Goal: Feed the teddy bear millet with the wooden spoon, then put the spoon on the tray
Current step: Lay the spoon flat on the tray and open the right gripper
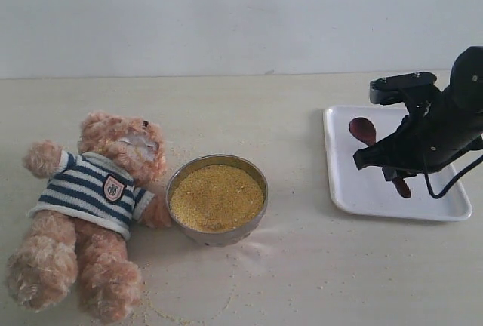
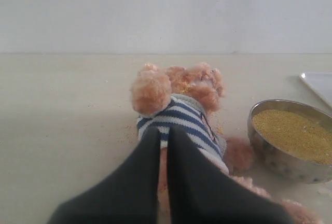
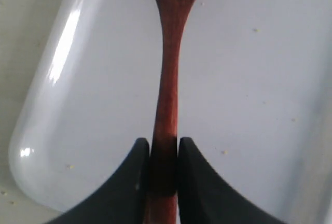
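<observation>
Right gripper (image 3: 164, 149) clamped on wooden spoon (image 3: 167, 79) by its thin handle, which looks light, stiff and probably slick; left gripper (image 2: 162, 133) pressed together.

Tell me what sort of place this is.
Probably a robot test bench: a bare tabletop against a blank wall, a teddy bear beside a bowl of millet, and a right gripper holding a wooden spoon over a tray.

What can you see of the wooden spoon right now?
The small dark reddish-brown wooden spoon has an oval bowl and a thin straight handle, smooth-looking wood. The right pincer is shut on the handle's middle. It hangs low over the flat white rectangular plastic tray, bowl pointing away from the pincer; whether it touches the tray is unclear.
</observation>
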Motion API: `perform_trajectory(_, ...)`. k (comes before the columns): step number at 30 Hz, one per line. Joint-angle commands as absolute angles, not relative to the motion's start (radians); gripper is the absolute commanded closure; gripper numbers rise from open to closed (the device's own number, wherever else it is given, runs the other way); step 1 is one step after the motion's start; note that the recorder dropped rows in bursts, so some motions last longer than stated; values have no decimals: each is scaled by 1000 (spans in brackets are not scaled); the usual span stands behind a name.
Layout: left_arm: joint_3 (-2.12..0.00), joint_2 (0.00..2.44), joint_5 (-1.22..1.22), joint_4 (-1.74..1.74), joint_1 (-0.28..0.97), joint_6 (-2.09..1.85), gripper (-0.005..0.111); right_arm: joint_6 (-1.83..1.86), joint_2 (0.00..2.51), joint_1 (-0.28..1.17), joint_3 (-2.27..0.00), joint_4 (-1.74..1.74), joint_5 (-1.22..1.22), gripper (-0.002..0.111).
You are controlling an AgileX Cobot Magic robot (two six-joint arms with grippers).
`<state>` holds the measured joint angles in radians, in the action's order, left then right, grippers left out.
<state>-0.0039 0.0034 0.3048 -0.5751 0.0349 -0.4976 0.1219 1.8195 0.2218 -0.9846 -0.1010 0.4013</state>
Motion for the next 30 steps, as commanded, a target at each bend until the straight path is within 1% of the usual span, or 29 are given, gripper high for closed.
perform_trajectory(1, 0, 0, 305, -590, 31, -498, 102, 114, 1817, 218, -990, -61, 387, 109)
perform_trajectory(18, 0, 0, 303, -590, 31, -498, 102, 89, 1871, 218, -990, -29, 374, 107)
perform_trajectory(20, 0, 0, 303, -590, 31, -498, 102, 89, 1878, 218, -990, -29, 374, 103)
perform_trajectory(25, 0, 0, 303, -590, 31, -498, 102, 84, 1894, 218, -990, -29, 374, 88)
perform_trajectory(28, 0, 0, 303, -588, 31, -498, 102, 84, 1894, 218, -990, -29, 374, 84)
perform_trajectory(30, 0, 0, 303, -587, 31, -498, 102, 84, 1894, 218, -990, -29, 374, 84)
